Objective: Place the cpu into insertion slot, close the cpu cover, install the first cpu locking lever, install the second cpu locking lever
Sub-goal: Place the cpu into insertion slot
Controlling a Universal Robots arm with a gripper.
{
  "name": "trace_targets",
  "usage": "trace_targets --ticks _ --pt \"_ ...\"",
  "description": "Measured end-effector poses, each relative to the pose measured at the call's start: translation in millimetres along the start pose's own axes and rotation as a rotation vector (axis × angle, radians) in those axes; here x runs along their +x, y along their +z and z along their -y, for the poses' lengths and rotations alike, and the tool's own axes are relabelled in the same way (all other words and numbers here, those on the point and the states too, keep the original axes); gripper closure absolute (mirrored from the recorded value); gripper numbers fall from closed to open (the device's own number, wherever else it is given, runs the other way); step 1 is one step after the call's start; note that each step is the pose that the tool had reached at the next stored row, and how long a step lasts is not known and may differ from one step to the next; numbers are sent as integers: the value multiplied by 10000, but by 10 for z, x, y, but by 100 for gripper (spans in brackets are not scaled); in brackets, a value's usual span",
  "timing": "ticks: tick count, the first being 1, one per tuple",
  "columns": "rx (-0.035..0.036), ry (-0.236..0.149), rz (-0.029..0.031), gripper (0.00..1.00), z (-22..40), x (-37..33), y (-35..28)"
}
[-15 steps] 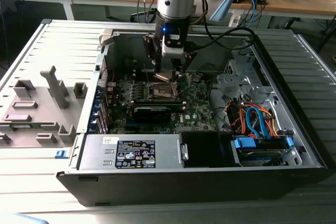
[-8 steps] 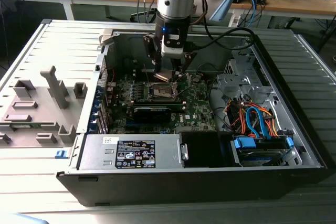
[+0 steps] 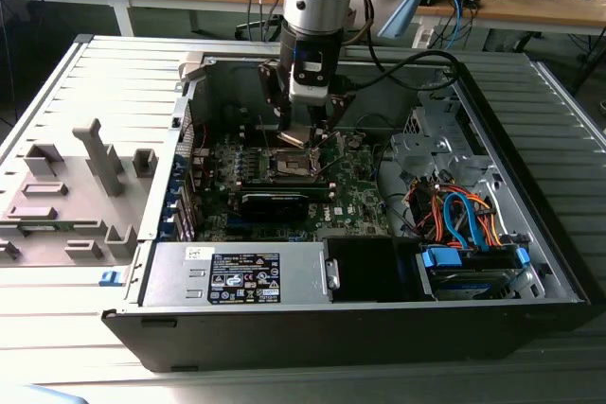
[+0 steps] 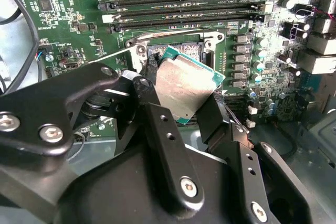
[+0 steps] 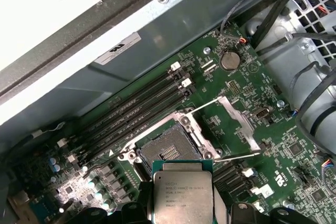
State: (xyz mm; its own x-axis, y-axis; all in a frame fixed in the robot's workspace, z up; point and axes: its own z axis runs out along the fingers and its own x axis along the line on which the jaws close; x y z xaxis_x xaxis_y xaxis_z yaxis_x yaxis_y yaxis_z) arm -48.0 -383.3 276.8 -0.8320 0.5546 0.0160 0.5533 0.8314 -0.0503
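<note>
My gripper (image 3: 301, 131) is shut on the cpu (image 5: 182, 191), a flat square chip with a silvery top, held tilted by two opposite edges between black fingers (image 4: 157, 124). The cpu (image 4: 184, 80) hangs just above the insertion slot (image 5: 167, 149), a dark square socket with a silver rim on the green board, and does not touch it. In the exterior view the cpu (image 3: 295, 137) sits a little above the slot (image 3: 294, 167) in the middle of the open computer case. The cpu cover (image 5: 237, 125), a thin silver frame, stands swung open beside the slot.
Long black memory slots (image 5: 136, 116) run along one side of the socket. A black block (image 3: 275, 202) lies just in front of it. The power supply (image 3: 237, 276), coloured cables (image 3: 454, 215) and case walls (image 3: 189, 101) hem the board in. A grey fixture (image 3: 76, 186) stands outside the case.
</note>
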Motion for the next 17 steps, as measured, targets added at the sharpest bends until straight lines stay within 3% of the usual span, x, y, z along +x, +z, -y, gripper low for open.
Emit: trace_targets --ticks 17 --pt "-7 349 -18 45 0 0 1"
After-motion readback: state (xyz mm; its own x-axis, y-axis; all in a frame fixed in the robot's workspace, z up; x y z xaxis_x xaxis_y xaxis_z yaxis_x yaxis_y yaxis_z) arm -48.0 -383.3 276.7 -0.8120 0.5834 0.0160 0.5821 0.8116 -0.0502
